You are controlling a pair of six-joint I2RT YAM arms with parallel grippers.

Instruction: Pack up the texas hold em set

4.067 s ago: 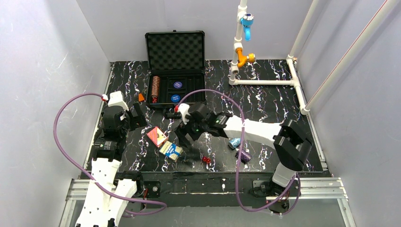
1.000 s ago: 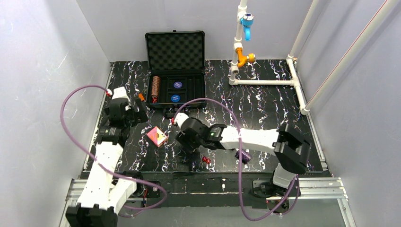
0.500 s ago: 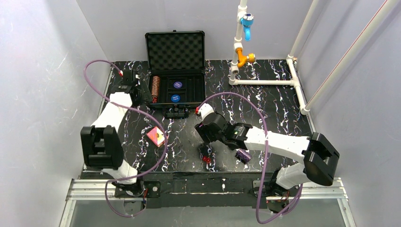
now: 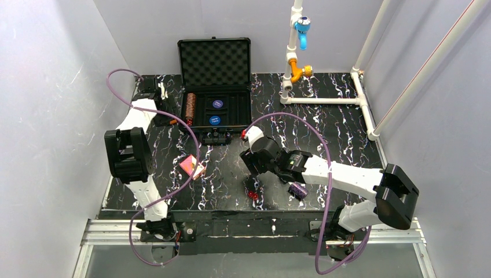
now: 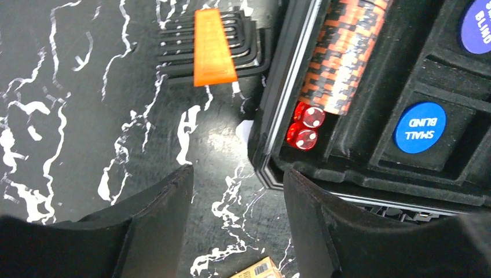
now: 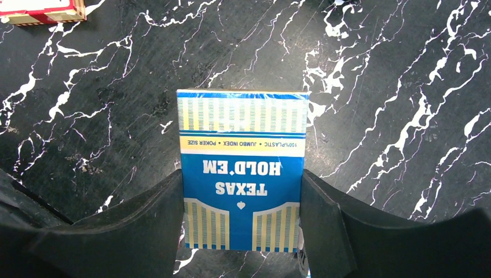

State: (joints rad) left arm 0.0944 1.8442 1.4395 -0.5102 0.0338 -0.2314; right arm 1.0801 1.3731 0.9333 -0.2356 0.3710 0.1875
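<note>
1. Case [image 4: 215, 62] sits open at far centre with its lid upright. Brown chips [image 5: 347, 55] lie in a row in its left slot, two red dice [image 5: 306, 127] at the row's near end.
2. Left gripper [image 5: 237, 185]: jaws partly apart, nothing between them. It is over the table, just beside the case's near-left corner.
3. Right gripper [image 6: 242, 191]: fingers pressed on both long sides of the blue card box [image 6: 242, 139], at near centre. Cannot tell whether the box is lifted.
4. Red card box [image 4: 191, 167] lies flat on the table, left of the right gripper.
5. Purple chips [image 4: 298, 190] and loose dice [image 4: 252, 196] lie near the front edge, close to the right gripper.
</note>
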